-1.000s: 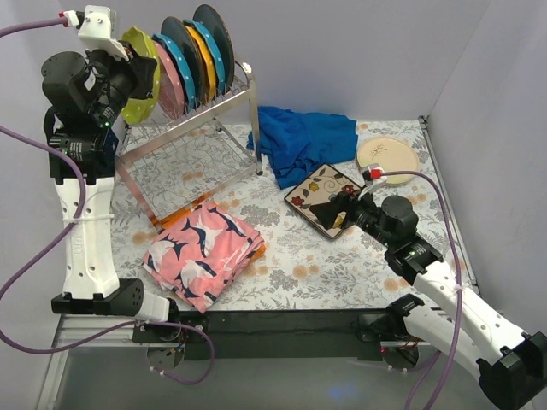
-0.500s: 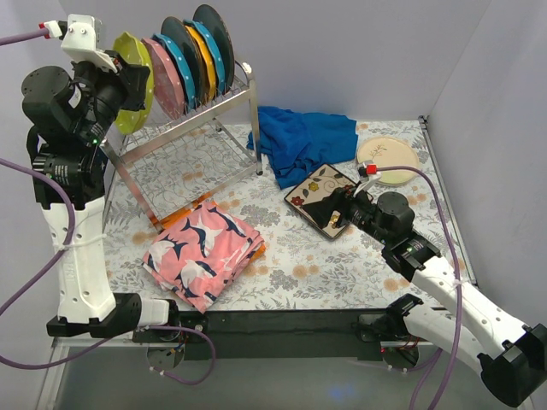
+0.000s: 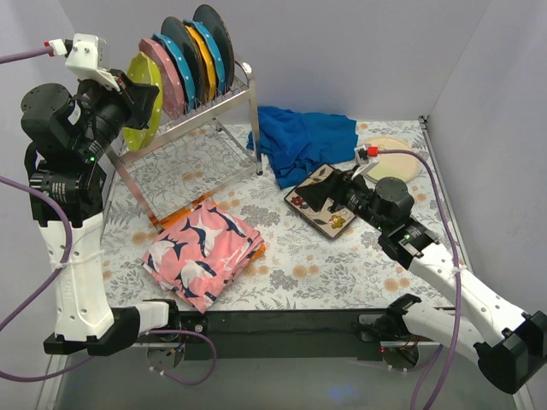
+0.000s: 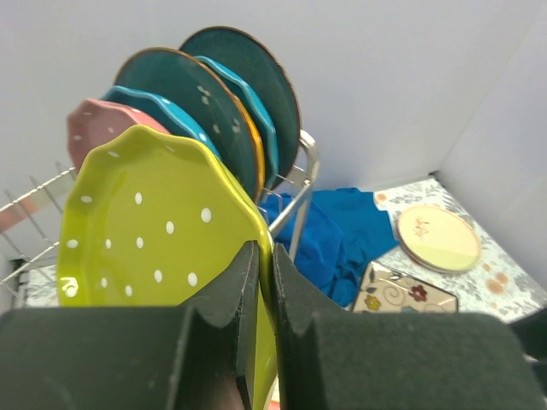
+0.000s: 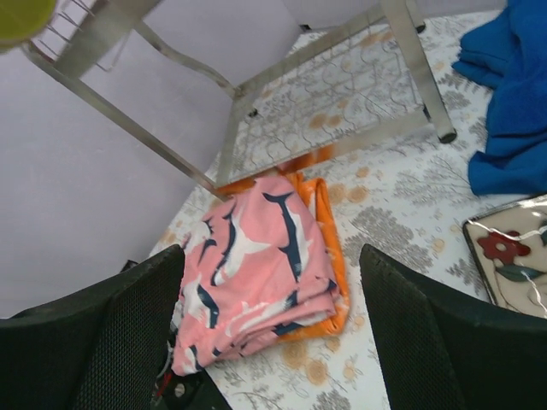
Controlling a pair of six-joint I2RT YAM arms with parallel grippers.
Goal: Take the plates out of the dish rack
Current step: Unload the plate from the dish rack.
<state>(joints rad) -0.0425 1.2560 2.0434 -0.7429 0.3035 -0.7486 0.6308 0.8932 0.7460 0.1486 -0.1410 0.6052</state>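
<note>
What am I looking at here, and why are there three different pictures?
Two robot arms at a table, each ending in a two-finger gripper. One camera looks down from above; the other two sit on the wrists. The left gripper pinches the rim of the yellow-green plate at the dish rack, where more plates stand upright. The right gripper is open and empty. On the table lie a square floral plate, a round cream plate, a blue cloth and a pink cloth.

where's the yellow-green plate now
Top view, upper left: left tool pinches the yellow-green dotted plate at the left end of the silver wire dish rack, beside the pink plate.
</note>
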